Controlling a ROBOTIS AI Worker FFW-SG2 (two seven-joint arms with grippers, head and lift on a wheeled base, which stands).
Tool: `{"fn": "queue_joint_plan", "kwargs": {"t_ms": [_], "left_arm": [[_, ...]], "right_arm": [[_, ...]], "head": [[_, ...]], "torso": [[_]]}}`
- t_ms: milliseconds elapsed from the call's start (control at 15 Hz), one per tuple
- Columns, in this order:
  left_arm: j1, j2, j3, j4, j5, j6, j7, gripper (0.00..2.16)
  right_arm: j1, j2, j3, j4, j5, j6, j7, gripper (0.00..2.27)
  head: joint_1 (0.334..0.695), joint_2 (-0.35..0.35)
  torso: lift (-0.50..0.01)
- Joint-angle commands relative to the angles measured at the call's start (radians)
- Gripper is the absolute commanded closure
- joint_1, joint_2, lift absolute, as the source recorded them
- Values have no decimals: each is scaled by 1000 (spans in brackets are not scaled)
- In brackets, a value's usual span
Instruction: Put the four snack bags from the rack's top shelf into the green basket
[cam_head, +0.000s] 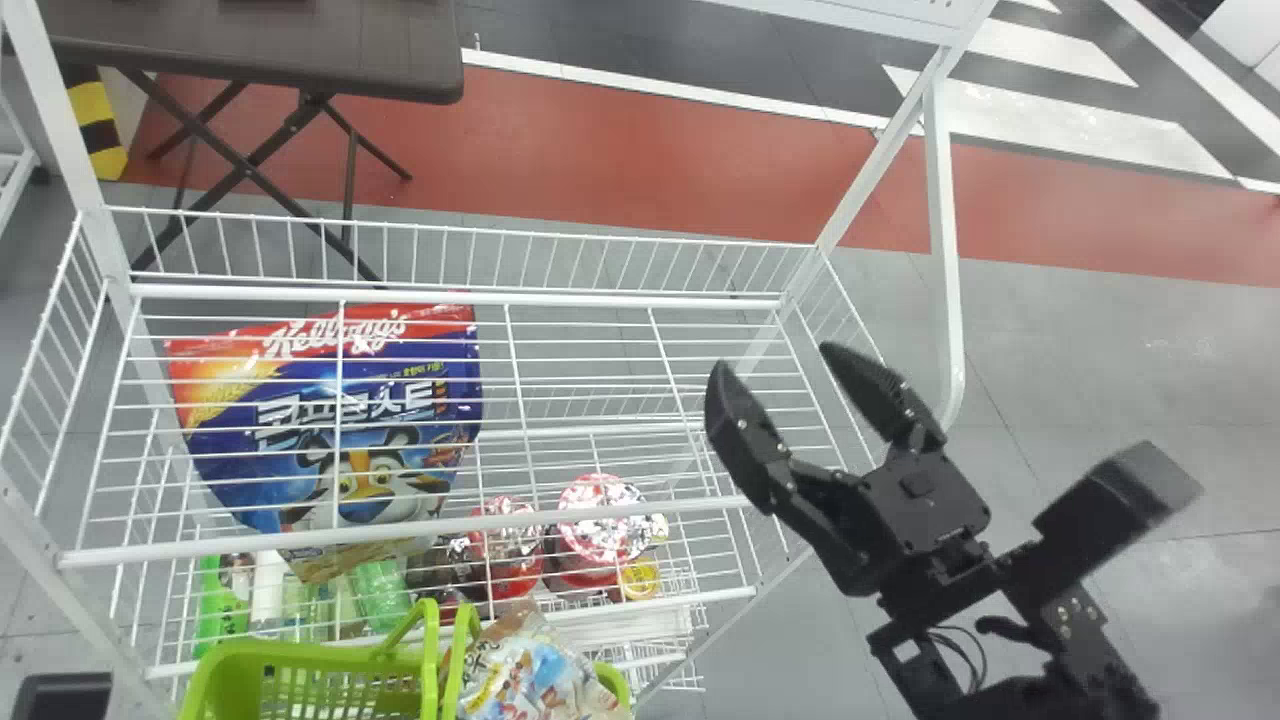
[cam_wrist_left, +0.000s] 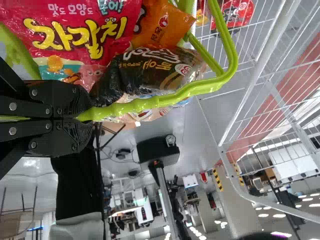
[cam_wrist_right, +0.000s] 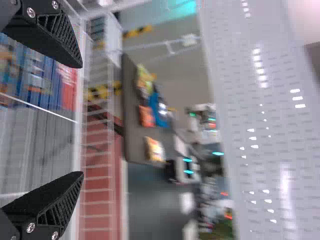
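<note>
Head view: R gripper (cam_head: 772, 360) over R part of wire rack (cam_head: 450, 298), finger tips wide apart, nothing btwn. From it, green basket (cam_head: 300, 652) is at approx 8 o'clock, by rack's near side. Pale snack bag (cam_head: 535, 675) at 7 o'clock, in basket. Big blue cereal bag (cam_head: 340, 400) at 9 o'clock, seen thru top-shelf wires, i.e. below them. Red-topped tubs (cam_head: 600, 520) also under the wires, approx 8 o'clock.

L wrist view: L gripper (cam_wrist_left: 85, 118) closed tight on basket's green handle (cam_wrist_left: 165, 100). Red bag (cam_wrist_left: 75, 30), orange bag (cam_wrist_left: 162, 25) & dark bag (cam_wrist_left: 145, 70) are w/ the basket; dark one lies v. near the fingertips, right beside handle, orange farther off.

R wrist view: R gripper (cam_wrist_right: 81, 120) spread, no bag btwn fingers. Table (cam_wrist_right: 131, 135) w/ assorted packs (cam_wrist_right: 152, 115) well beyond, past rack wires.
</note>
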Motion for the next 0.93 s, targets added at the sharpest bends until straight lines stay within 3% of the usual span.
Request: {"fn": "queue_joint_plan", "kwargs": {"t_ms": [0,200,867], "left_arm": [[11,0,0,0,0,0,-3,2142],[20,0,14,2,5,-3,-14,2142],[35,0,37,-4,19,-6,-23,2142]], "right_arm": [[18,-7,82,45,56,-155,-94,60],[26,-10,109,44,48,-8,-183,56],[26,-12,102,30,42,78,-192,43]], "head": [[695,-350],[695,-350],[695,-350]], "torso": [[0],[0],[0]]}}
